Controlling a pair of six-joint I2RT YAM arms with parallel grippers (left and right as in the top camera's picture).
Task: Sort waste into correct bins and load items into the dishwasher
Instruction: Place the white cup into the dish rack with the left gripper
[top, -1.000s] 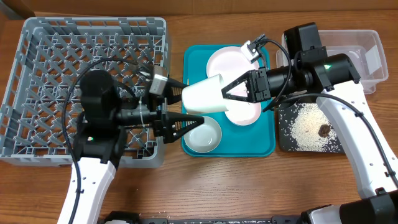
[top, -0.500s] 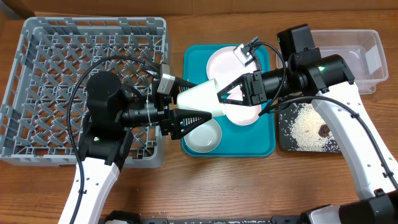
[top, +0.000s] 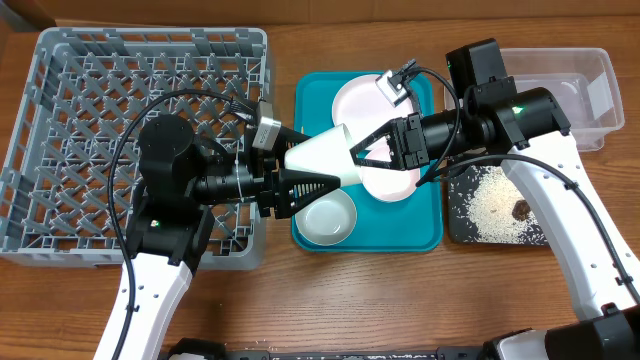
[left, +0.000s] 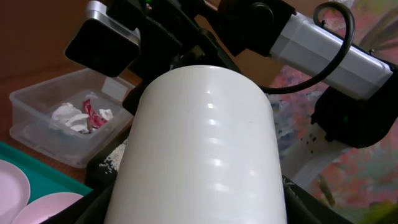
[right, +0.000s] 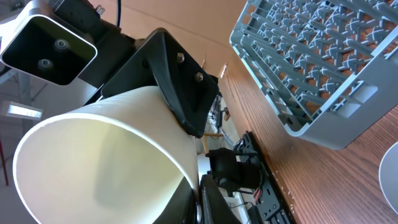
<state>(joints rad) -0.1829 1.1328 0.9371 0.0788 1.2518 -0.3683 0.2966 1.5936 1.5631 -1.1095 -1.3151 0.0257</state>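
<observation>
A small white cup (top: 320, 155) hangs in the air over the teal tray (top: 420, 238), held between both arms. My right gripper (top: 352, 157) pinches its rim, one finger inside and one outside, as the right wrist view (right: 198, 194) shows. My left gripper (top: 330, 186) has its fingers against both sides of the cup's body (left: 199, 143). The grey dish rack (top: 60, 60) lies at the left. A small white bowl (top: 328, 218) and two white plates (top: 355, 100) sit on the teal tray.
The clear tub (top: 592, 70) at the back right holds white tissue and a red wrapper (left: 84, 115). The black tray (top: 455, 225) holds rice grains and a brown lump (top: 521, 209). The rack's corner (right: 311, 62) shows in the right wrist view.
My left gripper stayed at the cup and its fingers narrowed onto the cup's sides. My right gripper shifted the cup slightly left, then held still.
</observation>
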